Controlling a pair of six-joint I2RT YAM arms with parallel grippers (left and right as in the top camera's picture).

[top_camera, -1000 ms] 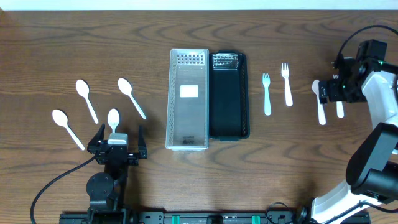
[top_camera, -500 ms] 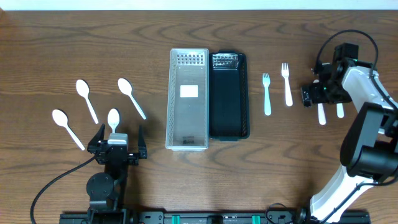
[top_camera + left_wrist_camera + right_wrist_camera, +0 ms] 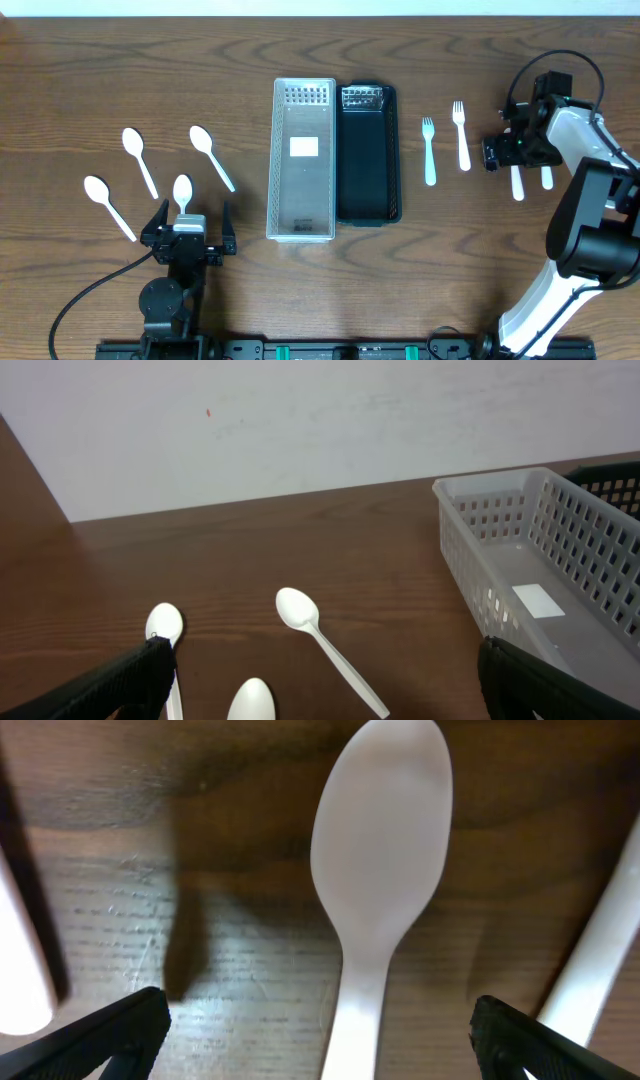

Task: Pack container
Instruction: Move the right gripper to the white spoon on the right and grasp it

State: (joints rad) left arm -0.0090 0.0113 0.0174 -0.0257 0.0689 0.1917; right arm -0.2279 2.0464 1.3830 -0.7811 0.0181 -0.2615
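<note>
A white slotted basket (image 3: 303, 160) stands mid-table with a black tray (image 3: 367, 155) against its right side. Several white spoons (image 3: 210, 155) lie to the left and two white forks (image 3: 429, 150) to the right. My right gripper (image 3: 512, 152) hovers low over a white spoon (image 3: 517, 183). In the right wrist view the gripper (image 3: 315, 1035) is open, with the spoon (image 3: 380, 850) handle running between its fingers, untouched. My left gripper (image 3: 195, 216) rests open near the front edge, just in front of one spoon (image 3: 182, 190). In its wrist view it (image 3: 325, 680) holds nothing.
Another white utensil (image 3: 546, 178) lies right of the spoon under my right gripper, and its handle (image 3: 610, 940) shows in the right wrist view. A fork handle (image 3: 20, 950) lies at the left of that view. The basket wall (image 3: 540, 580) is at the right of the left wrist view.
My right gripper has swung left and settled over the spoon at the far right, still open. The left arm and all the utensils have not moved.
</note>
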